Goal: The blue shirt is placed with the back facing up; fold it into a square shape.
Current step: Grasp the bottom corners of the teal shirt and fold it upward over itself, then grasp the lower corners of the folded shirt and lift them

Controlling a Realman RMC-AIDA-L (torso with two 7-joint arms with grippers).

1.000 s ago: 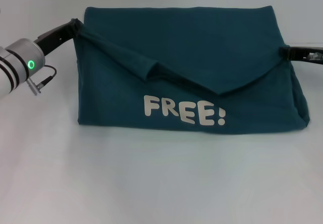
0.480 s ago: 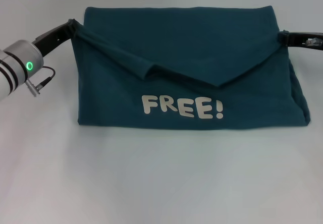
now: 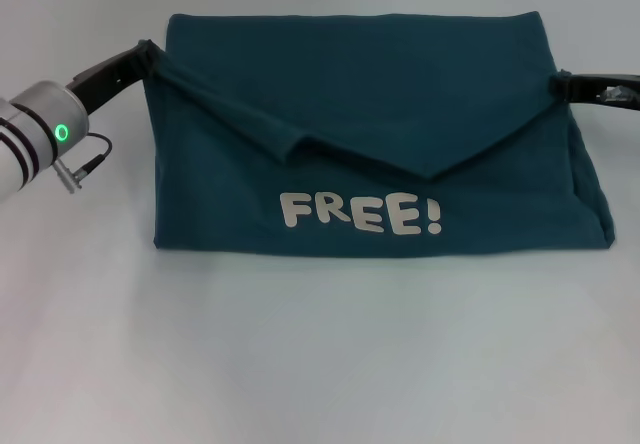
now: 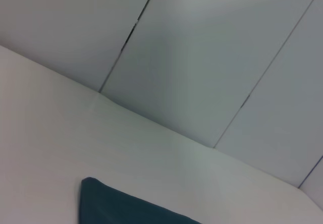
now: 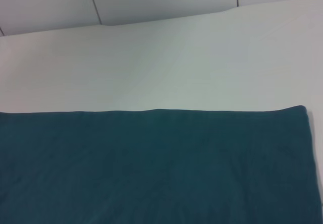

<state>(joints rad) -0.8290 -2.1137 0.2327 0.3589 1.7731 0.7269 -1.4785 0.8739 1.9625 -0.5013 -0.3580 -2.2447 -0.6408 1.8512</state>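
- Bare table [image 3: 320,364] fills the near half.
- Shirt [image 3: 370,94] lies mid-table, reaching toward the far edge: teal, top flap sagging in a V above "FREE!" [image 3: 360,212].
- Left gripper [image 3: 147,52] pinches the flap's left corner; right gripper [image 3: 562,82] pinches the right one.
- Open strip beyond the far hem.
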